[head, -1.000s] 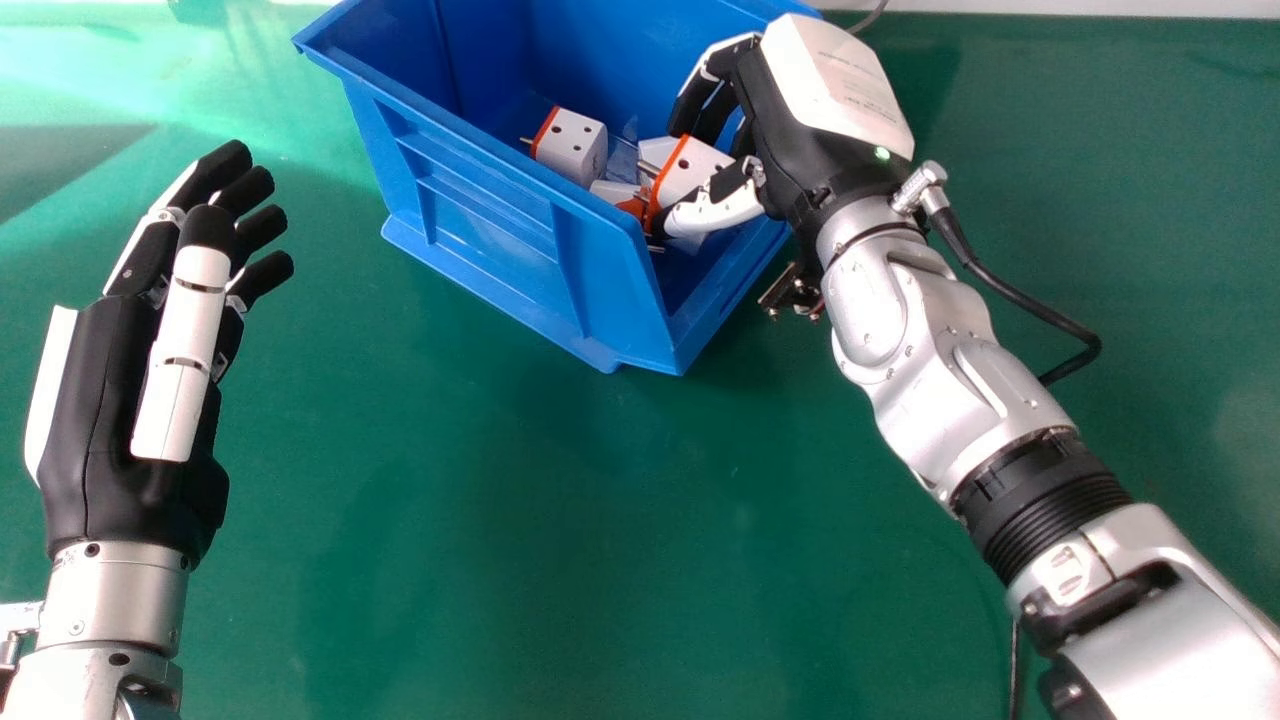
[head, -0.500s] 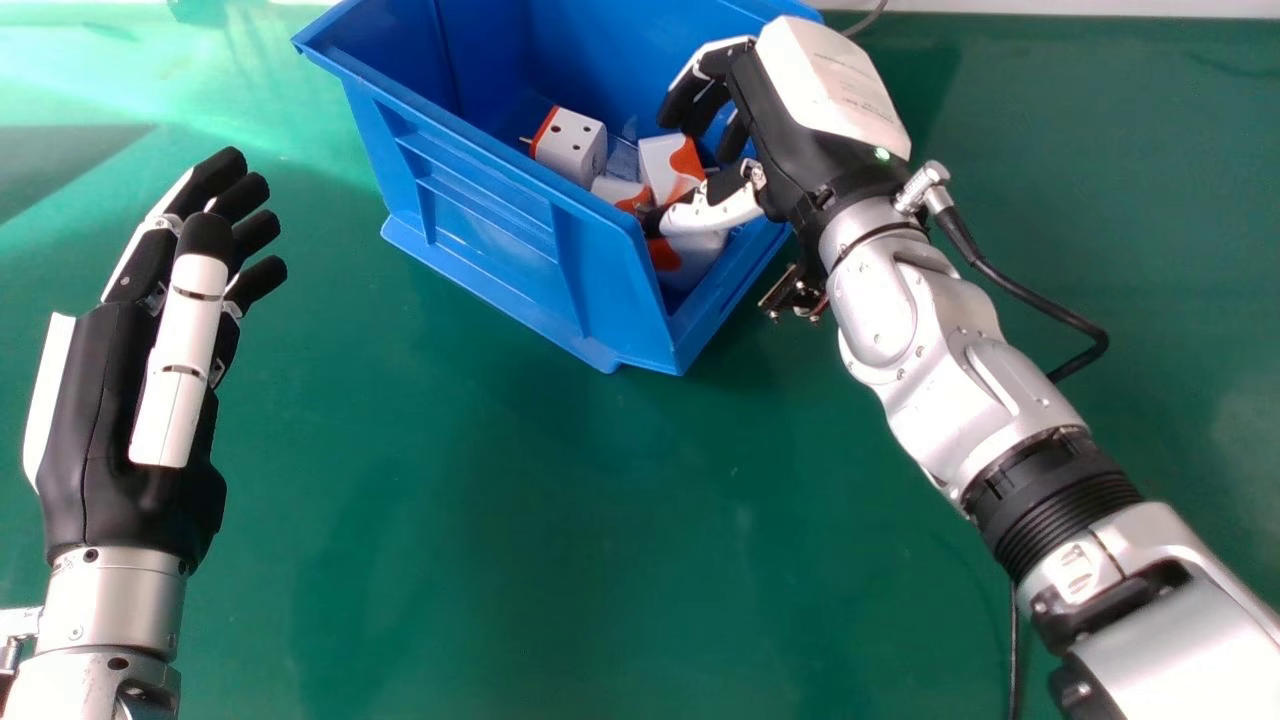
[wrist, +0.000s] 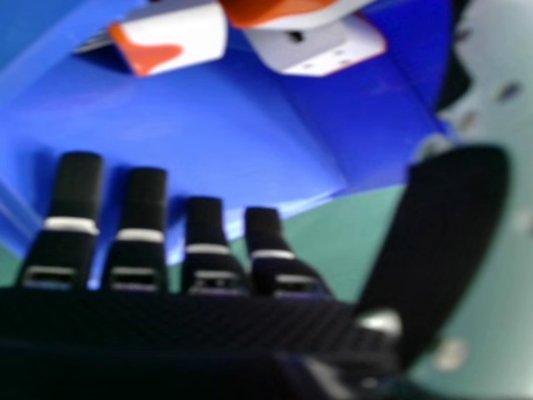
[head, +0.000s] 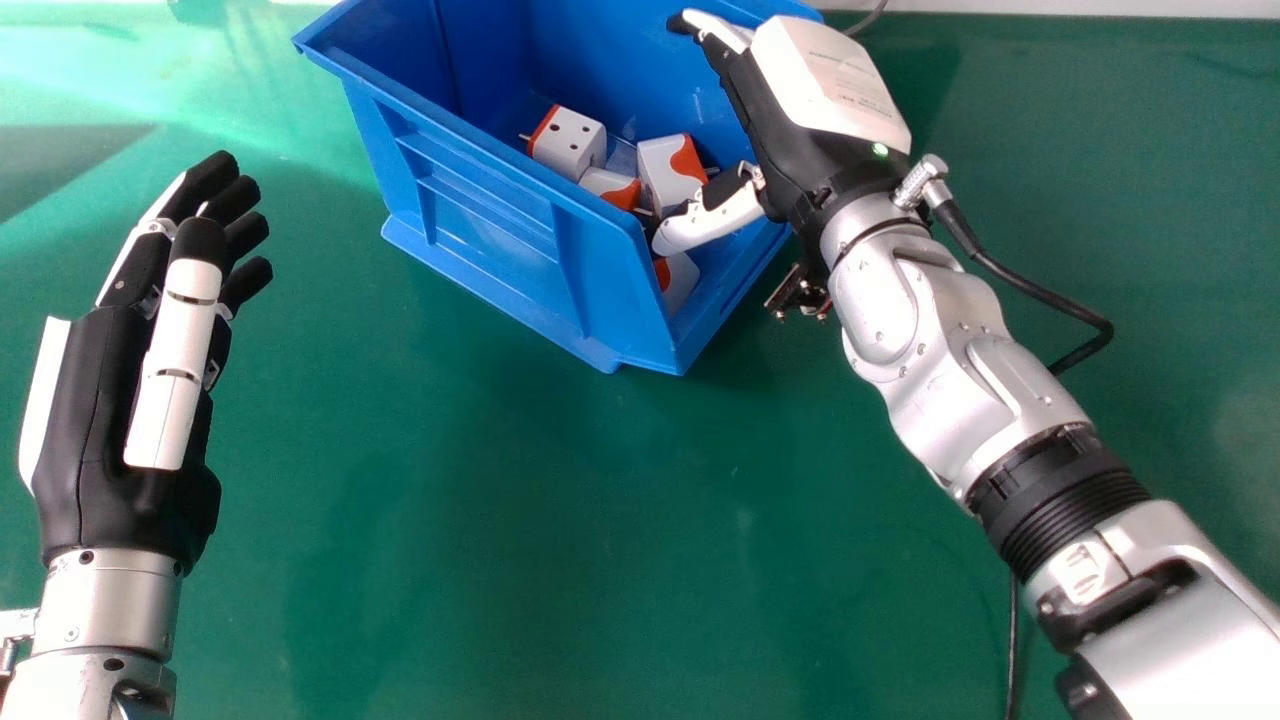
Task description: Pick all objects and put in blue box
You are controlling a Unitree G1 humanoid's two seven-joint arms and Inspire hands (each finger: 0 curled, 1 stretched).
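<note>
adaptor point(head: 680, 281) set free inside the blue box point(head: 490, 225)

the right hand point(head: 785, 140), over the box in the upper right of the frame, has gone from curled round a white and orange adaptor to spread wide: its fingers point(wrist: 141, 196) are straight and hold nothing. the freed adaptor has dropped and now lies near the box's lower corner, just below the thumb point(head: 710, 222). three more sit in the box: one farthest left point(head: 568, 142), one low behind the wall point(head: 607, 186), one beside it point(head: 668, 170). that reads as a finished drop, and the job looks all but done; lifting the hand clear seems to be next. the left hand point(head: 120, 400), at the left edge, is idle and open above the green surface point(head: 500, 500).

the thumb and the box wall cover part of the dropped adaptor, so whether the thumb touches it, i cannot tell. the box's far end is cut off by the upper edge.
</note>
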